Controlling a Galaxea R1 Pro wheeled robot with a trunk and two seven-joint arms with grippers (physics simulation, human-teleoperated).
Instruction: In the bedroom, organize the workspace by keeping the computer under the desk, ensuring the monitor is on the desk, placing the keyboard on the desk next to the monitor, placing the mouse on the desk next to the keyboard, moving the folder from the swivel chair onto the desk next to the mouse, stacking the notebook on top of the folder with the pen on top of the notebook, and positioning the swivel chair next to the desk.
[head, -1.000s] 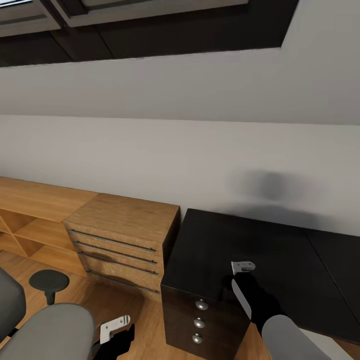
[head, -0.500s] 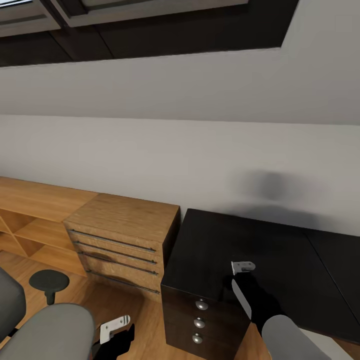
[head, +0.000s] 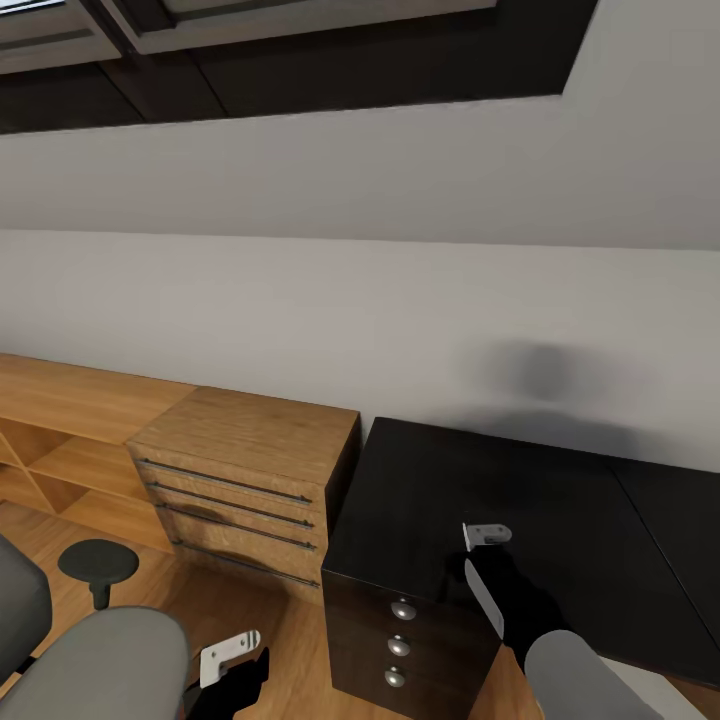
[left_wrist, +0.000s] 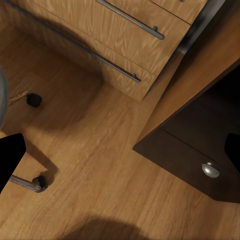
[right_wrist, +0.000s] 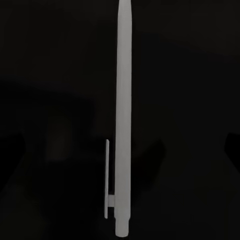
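Two sets of fingers are seen low in the head view. Nearest, at the lower left, the grey seat of the swivel chair (head: 95, 665) is seen with one black armrest. Just beside it the left fingers (left_wrist: 10, 160) are hung low over the wood floor (left_wrist: 100, 165). They are spread wide, with nothing held between them. In the left wrist view a chair caster (left_wrist: 39, 182) and a knobbed black drawer (left_wrist: 210, 170) of the desk are seen below.

Further on, the right fingers (head: 487, 535) are poised over the near corner of the glossy black surface (head: 560, 490). How far they are parted cannot be told against the dark, nor whether anything is gripped. In the right wrist view the pen (right_wrist: 123, 120) is seen as a thin white stick with a side clip, centred along the line of the fingers against the black surface. Whether it is lying there or held cannot be told.

The pen is judged to be light, stiff and smooth, and likely to roll or slip on the gloss. It is best taken across the middle of its barrel, clear of the clip, with the grip closed gently so that it is not flicked away.

Beyond, a light-wood drawer unit (head: 250, 470) is set against the surface's end. Behind it rise the pale sloped wall (head: 350, 300) and the black-framed skylights (head: 300, 40).
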